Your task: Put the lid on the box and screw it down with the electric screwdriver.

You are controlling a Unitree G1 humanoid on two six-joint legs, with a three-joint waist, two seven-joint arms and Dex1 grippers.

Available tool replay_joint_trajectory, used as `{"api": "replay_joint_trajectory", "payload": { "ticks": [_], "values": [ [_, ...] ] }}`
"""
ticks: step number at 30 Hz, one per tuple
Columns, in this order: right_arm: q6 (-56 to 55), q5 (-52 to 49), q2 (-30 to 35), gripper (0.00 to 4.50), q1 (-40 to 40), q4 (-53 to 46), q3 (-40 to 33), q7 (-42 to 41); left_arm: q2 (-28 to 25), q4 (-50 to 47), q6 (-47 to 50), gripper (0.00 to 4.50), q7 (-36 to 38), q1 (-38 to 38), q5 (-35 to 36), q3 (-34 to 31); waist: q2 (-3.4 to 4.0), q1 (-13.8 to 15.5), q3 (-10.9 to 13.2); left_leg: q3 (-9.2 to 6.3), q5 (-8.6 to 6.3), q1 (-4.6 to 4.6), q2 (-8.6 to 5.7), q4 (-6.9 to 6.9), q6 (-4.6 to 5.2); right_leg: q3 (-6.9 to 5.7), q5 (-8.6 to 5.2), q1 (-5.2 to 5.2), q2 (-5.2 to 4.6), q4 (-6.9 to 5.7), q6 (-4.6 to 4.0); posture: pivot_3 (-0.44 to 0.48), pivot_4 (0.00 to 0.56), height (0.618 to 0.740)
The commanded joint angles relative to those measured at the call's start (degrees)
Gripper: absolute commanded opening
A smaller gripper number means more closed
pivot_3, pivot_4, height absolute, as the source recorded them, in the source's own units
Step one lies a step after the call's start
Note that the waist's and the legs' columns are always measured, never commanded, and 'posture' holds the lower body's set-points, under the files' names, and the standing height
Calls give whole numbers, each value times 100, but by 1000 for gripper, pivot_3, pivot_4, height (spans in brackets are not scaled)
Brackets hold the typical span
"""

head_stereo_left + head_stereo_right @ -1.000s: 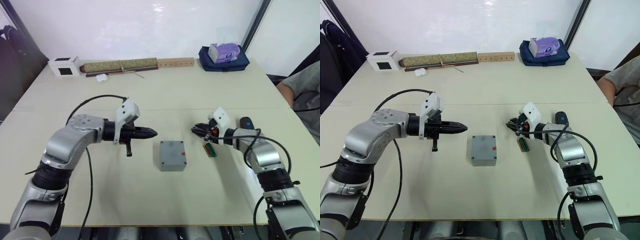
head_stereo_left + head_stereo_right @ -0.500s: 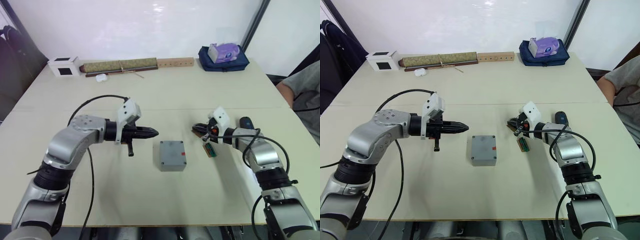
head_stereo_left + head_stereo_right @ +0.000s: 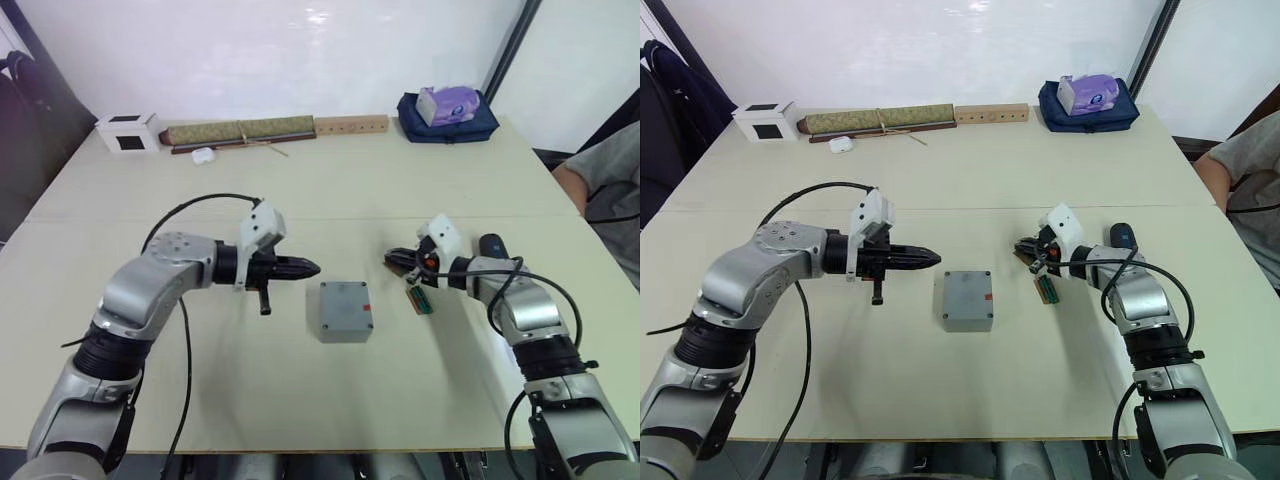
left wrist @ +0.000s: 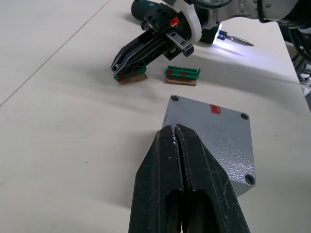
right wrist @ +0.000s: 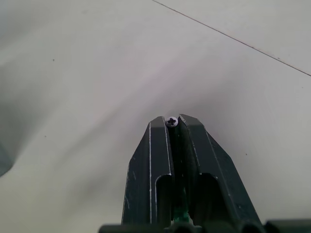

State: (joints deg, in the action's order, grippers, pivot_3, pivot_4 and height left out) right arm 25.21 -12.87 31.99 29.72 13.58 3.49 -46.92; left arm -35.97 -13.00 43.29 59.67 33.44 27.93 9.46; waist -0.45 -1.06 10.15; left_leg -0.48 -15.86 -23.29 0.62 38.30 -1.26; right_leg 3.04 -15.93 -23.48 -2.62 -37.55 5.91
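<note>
Already the lid (image 4: pixel 212 131) sits on the box (image 3: pixel 345 311), which rests near the middle of the tabletop (image 3: pixel 330 180) with its red mark showing; screw holes appear in at least three of the lid's corners in the left wrist view, though whether any screws are in them, driven home or not, I cannot tell. The left tool (image 3: pixel 308 267) hovers just beside the box on the robot's left, its fingers (image 4: pixel 180 170) pressed together and holding nothing. The right tool (image 4: pixel 127 66) is low over the tabletop on the far side of the box, pinching a small cross-head screw (image 5: pixel 171 121) at its very tip, close to one of two green strips (image 4: pixel 182 75). The electric screwdriver (image 4: pixel 214 36) lies behind the right tool, its white light on and its bit pointing away, not gripped by either tool. By my reading the closing is done, and what remains is seating this screw and any others still to go in at the corners, picking up the driver and tightening.
</note>
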Motion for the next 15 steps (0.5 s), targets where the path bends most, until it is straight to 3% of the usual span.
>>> {"api": "replay_joint_trajectory", "payload": {
  "ticks": [1, 3, 15],
  "values": [
    [-76, 47, 20, 1237, 91, -44, -115, 62, -60, -201, -68, 0, -16, -55, 28, -69, 0, 2, 0, 0, 0, 0, 0, 0, 0, 0, 0, 0, 0, 0, 0, 0, 150, 740],
    [-84, 54, 11, 1970, 118, -41, -137, 83, -65, -216, -68, 0, -21, -74, 24, -71, 0, 4, 0, 0, 0, 0, 1, 0, 0, 0, 0, 0, 0, 0, 0, 0, 150, 740],
    [26, -50, 27, 1970, 90, -226, -211, 49, -5, -183, -113, 0, -59, -82, -8, -19, 0, 6, 0, 0, 0, 0, 0, 0, 0, 0, 0, 0, -1, 0, 0, 0, 150, 740]
  ]
}}
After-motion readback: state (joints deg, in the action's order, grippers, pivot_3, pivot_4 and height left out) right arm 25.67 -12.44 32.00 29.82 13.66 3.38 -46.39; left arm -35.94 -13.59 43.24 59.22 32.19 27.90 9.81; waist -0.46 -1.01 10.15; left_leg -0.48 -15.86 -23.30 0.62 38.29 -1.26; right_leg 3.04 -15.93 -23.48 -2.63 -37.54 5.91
